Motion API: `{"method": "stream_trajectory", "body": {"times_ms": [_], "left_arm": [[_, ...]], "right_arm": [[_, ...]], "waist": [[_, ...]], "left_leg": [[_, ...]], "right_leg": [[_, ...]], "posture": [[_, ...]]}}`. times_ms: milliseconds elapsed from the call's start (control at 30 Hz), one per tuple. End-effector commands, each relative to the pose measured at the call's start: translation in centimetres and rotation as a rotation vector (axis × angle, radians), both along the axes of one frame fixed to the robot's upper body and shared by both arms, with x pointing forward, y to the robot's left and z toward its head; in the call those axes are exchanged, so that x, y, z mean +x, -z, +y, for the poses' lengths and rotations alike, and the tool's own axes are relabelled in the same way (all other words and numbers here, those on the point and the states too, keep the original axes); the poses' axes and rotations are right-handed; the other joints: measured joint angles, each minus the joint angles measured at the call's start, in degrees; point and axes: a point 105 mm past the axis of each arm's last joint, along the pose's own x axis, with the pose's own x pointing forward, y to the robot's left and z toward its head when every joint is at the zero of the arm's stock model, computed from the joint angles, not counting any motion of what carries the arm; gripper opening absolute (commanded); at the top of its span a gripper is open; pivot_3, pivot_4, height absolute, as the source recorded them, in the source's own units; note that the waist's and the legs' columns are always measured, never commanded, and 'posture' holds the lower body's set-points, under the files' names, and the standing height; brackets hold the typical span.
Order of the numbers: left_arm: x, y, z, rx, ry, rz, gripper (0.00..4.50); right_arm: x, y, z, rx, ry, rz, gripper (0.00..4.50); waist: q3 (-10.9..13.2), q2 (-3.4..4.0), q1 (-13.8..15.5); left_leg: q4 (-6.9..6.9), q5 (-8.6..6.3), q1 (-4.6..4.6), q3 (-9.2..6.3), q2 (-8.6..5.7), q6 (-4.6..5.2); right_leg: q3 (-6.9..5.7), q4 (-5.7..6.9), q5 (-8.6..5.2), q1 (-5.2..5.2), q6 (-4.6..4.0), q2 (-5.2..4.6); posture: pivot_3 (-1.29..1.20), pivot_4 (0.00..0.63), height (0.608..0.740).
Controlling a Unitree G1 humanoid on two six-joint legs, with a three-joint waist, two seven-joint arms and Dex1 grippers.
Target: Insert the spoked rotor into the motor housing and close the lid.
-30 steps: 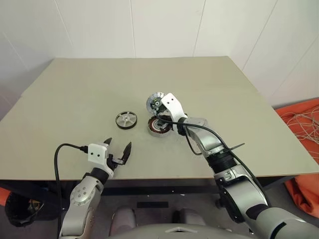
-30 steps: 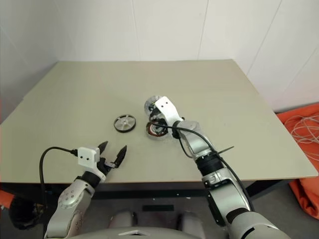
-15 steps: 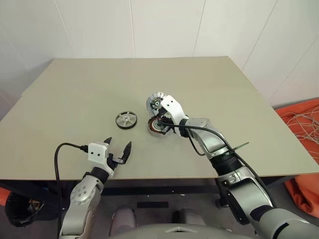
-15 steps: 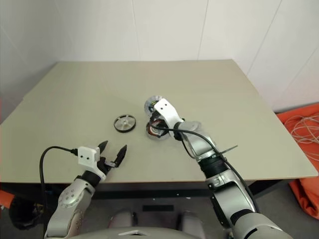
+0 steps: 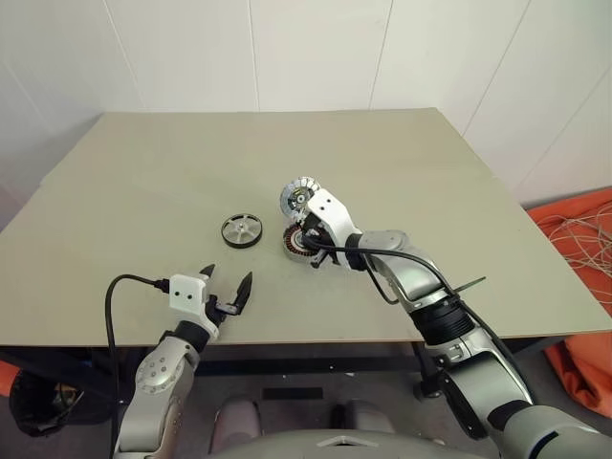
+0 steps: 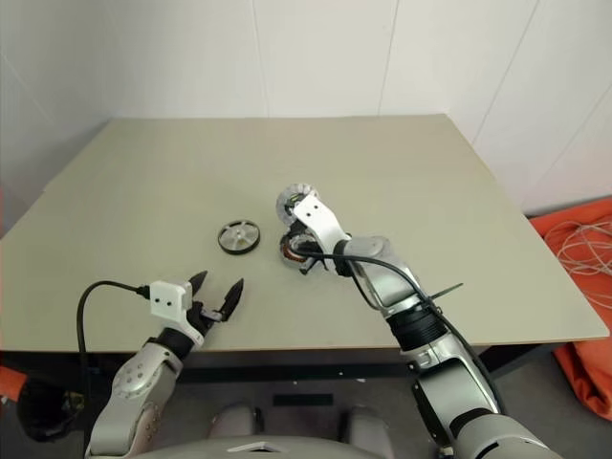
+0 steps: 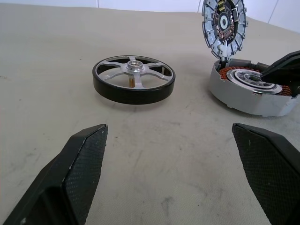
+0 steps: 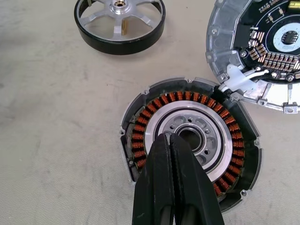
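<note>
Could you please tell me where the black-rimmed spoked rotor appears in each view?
Left eye: black-rimmed spoked rotor on the table, left of the grey motor housing.
Right eye: same spot.
Left wrist: flat beside the housing.
Right wrist: at the edge.
Shared landmark: the housing's raised lid.

Right hand [image 5: 308, 251] over motor housing [image 5: 295, 245]

Beige table [image 5: 143, 191] against white panelled walls [image 5: 316, 53].
</note>
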Motion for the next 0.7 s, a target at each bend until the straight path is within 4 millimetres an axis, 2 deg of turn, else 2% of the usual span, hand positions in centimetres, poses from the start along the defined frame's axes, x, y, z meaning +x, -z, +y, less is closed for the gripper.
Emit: {"method": "stream_trajectory", "body": {"times_ms": [33, 200, 267, 333, 400, 467, 567, 700], "left_arm": [[0.3, -1.1, -0.1, -0.007, 0.005, -0.05, 4.5], [0.2, -1.0, -0.1, -0.005, 0.009, -0.048, 4.5], [0.2, -1.0, -0.1, 0.0, 0.007, -0.051, 4.5], [0.2, -1.0, 0.1, 0.006, 0.004, -0.056, 4.5], [0.2, -1.0, 0.2, 0.01, 0.002, -0.06, 4.5], [0.2, -1.0, 0.3, 0.019, 0.002, -0.064, 4.5], [0.3, -1.1, 0.6, 0.038, 0.003, -0.074, 4.5], [0.9, -1.0, 1.0, 0.047, -0.02, -0.061, 4.5]], "right_arm": [[0.6, -2.5, 0.5, 0.06, 0.004, -0.083, 0.03], [1.8, -3.3, 0.2, 0.091, 0.068, -0.141, 0.03], [2.8, -4.9, 0.2, 0.192, 0.125, -0.21, 0.03], [2.8, -6.0, 0.4, 0.305, 0.126, -0.229, 0.03], [2.3, -6.3, 0.7, 0.352, 0.09, -0.241, 0.03], [1.2, -5.7, 0.6, 0.369, 0.04, -0.243, 0.03], [-0.1, -4.7, 0.1, 0.373, -0.002, -0.235, 0.03], [-1.2, -4.6, -0.8, 0.403, -0.011, -0.22, 0.03]], "waist": [[0.0, 0.0, 0.0], [0.0, 0.0, -0.01], [0.0, 0.0, -0.02], [0.0, 0.0, -0.02], [0.0, 0.0, -0.03], [-0.02, -0.02, 0.09], [-0.01, -0.03, 0.19], [0.0, 0.0, 0.04]], "left_leg": [[0.0, 0.0, 0.0, 0.0, 0.0, 0.0], [0.0, 0.0, -0.01, 0.0, 0.0, 0.0], [0.0, 0.0, -0.01, 0.0, 0.0, 0.0], [0.0, 0.0, -0.01, 0.01, 0.0, -0.01], [0.0, 0.0, -0.02, 0.01, 0.0, -0.01], [-0.01, 0.0, -0.02, 0.0, 0.0, 0.0], [-0.01, -0.01, -0.04, -0.02, 0.0, 0.01], [0.0, -0.01, -0.03, -0.01, 0.0, 0.01]], "right_leg": [[0.0, 0.0, 0.0, 0.0, 0.0, 0.0], [0.0, 0.0, 0.02, -0.01, -0.03, 0.0], [0.0, 0.0, 0.0, 0.0, 0.0, 0.0], [0.0, 0.0, 0.0, -0.03, 0.0, 0.0], [0.0, 0.0, 0.0, -0.03, 0.0, 0.0], [0.0, -0.01, 0.03, -0.01, -0.05, 0.0], [0.0, -0.04, 0.05, 0.03, -0.1, -0.03], [0.0, -0.02, 0.0, 0.03, 0.0, -0.04]], "posture": [[0.0, 0.0, 0.74], [0.0, 0.0, 0.74], [0.0, 0.0, 0.74], [0.0, 0.0, 0.74], [0.0, 0.0, 0.74], [0.0, 0.0, 0.74], [0.0, 0.0, 0.74], [0.0, 0.0, 0.74]]}}
